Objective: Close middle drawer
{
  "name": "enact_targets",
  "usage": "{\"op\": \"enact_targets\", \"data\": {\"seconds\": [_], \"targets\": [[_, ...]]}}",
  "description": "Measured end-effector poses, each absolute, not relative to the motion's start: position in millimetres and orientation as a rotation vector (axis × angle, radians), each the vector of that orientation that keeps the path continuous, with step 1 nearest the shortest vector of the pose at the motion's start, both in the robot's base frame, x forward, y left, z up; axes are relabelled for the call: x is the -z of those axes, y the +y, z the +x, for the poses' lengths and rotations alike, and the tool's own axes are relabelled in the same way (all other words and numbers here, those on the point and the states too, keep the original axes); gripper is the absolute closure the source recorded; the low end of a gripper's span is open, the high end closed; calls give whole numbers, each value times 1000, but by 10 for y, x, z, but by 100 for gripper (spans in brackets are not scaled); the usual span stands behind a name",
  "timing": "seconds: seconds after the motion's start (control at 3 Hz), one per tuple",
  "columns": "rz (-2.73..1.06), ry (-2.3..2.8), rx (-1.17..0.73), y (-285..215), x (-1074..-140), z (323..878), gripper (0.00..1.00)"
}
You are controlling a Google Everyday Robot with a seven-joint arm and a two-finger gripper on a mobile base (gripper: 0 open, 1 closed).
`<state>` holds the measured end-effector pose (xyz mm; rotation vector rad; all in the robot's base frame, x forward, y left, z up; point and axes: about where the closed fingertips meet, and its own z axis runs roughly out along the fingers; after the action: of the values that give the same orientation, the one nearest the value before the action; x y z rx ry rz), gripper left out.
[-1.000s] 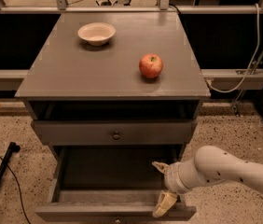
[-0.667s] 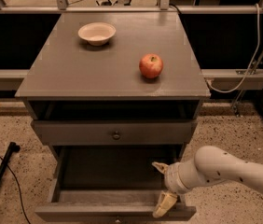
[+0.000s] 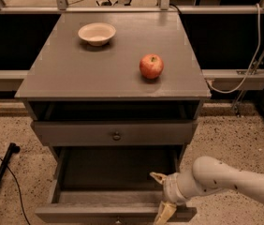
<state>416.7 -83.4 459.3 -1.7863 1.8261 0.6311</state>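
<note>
The middle drawer (image 3: 115, 213) is pulled far out below the top drawer (image 3: 116, 136). Its deep grey box is open and looks empty, and its wide front lies at the bottom edge of the view, the knob barely showing. My gripper (image 3: 161, 195) is open at the drawer's right front part. One tan finger (image 3: 157, 176) is over the inside of the box and the other finger (image 3: 165, 213) hangs at the front panel. The white arm (image 3: 230, 179) comes in from the lower right.
The top drawer stands slightly out with a brass knob. On the cabinet top (image 3: 76, 74) are a white bowl (image 3: 97, 33) and a red apple (image 3: 151, 66). A black stand leg (image 3: 1, 179) and cable lie on the speckled floor at left. A white cable (image 3: 253, 55) hangs at right.
The gripper has shifted slightly lower in the view, toward the drawer's front. The drawer, apple and bowl have not moved.
</note>
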Motion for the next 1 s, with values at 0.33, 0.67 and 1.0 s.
{"op": "enact_targets", "data": {"seconds": [0.33,0.67,1.0], "targets": [[-1833,1782,-598,-648,-4165,4146,0],[-1837,1779,-609,-644,-4171,4152,0],[-1844,1776,-637,-660,-4167,4159,0]]}}
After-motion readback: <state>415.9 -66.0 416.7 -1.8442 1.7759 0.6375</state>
